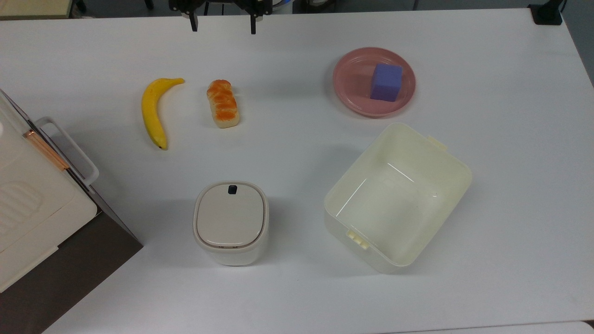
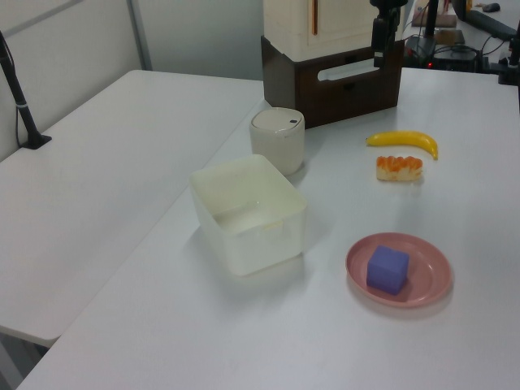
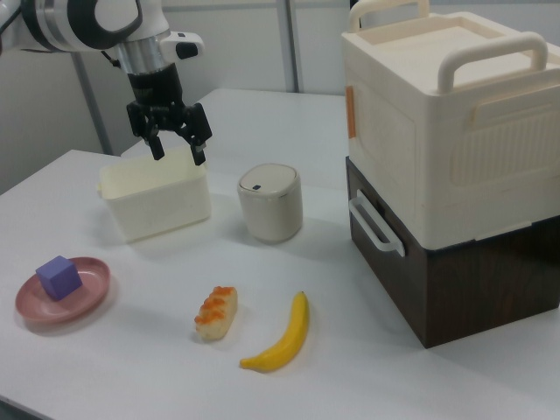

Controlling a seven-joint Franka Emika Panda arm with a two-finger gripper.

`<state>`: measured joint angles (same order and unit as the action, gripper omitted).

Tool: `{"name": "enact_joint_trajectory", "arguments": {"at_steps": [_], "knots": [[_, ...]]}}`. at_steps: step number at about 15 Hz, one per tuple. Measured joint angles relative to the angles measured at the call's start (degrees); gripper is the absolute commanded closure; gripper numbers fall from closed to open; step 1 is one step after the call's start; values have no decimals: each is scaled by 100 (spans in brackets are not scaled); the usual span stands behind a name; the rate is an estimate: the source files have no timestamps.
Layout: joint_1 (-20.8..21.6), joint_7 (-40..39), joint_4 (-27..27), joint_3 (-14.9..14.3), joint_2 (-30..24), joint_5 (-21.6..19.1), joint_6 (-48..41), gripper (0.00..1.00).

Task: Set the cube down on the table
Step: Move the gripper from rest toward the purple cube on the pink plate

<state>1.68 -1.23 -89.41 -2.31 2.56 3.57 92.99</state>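
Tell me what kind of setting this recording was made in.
Most likely a robotics lab: a Franka arm above a white table laid out with props, namely a banana, a bread roll and a cube on a pink plate.

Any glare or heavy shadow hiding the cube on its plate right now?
Top view: the cube reads clearly on the pink plate, with only a soft shadow toward the top view's left. Left view: no glare on it. Right view: evenly lit; thin bright glints sit inside the tub in the top view.
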Motion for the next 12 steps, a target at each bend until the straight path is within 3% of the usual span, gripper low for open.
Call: {"name": "enact_joint_trajectory", "arguments": {"at_steps": [7, 12], "knots": [[39, 0, -3, 65, 117, -6, 0, 0], [504, 145, -2, 107, 181, -108, 0, 0]]}}
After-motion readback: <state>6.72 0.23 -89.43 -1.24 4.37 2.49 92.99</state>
